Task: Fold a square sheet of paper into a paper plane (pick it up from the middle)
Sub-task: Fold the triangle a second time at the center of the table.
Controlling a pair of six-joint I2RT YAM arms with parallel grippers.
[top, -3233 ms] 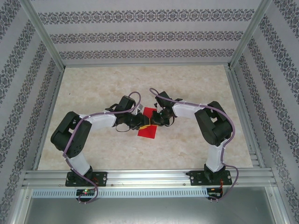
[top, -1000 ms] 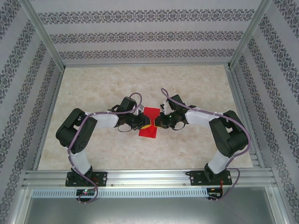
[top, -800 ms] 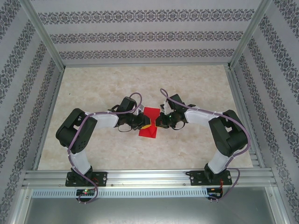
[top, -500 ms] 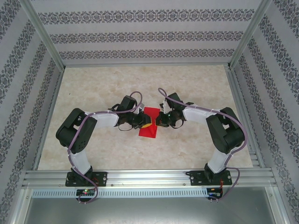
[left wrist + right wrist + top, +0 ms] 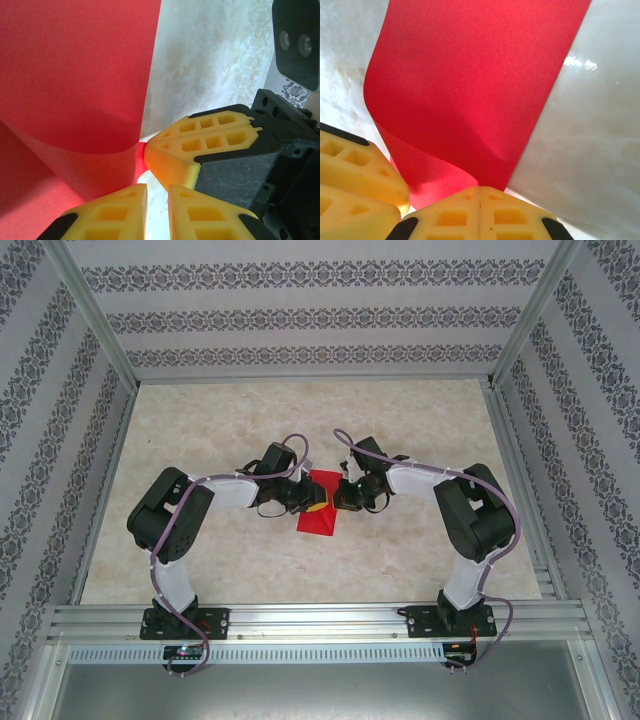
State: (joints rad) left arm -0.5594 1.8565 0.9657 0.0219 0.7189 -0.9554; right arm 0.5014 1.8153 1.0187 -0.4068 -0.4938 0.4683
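Finds pale marbled worktop point(image 5: 200, 440) framed by metal rails point(image 5: 300, 618) and patterned walls point(image 5: 320, 315). Notes left arm point(image 5: 170, 525) and right arm point(image 5: 475, 515) bent inward from the near edge, wrists meeting at worktop centre. Locates the square sheet of paper point(image 5: 320, 518) at centre between both wrists: red, partly folded, lower layer flat on the worktop, one flap raised in a curl. Records right end effector point(image 5: 480, 189) with fingers pressed together, clamped on the lower edge of the raised curl. Records left end effector point(image 5: 157, 189) just beside it, fingers a narrow slit apart, bare worktop visible through the slit, curl reaching down close against one fingertip. Cannot confirm any hold on the paper by the left.
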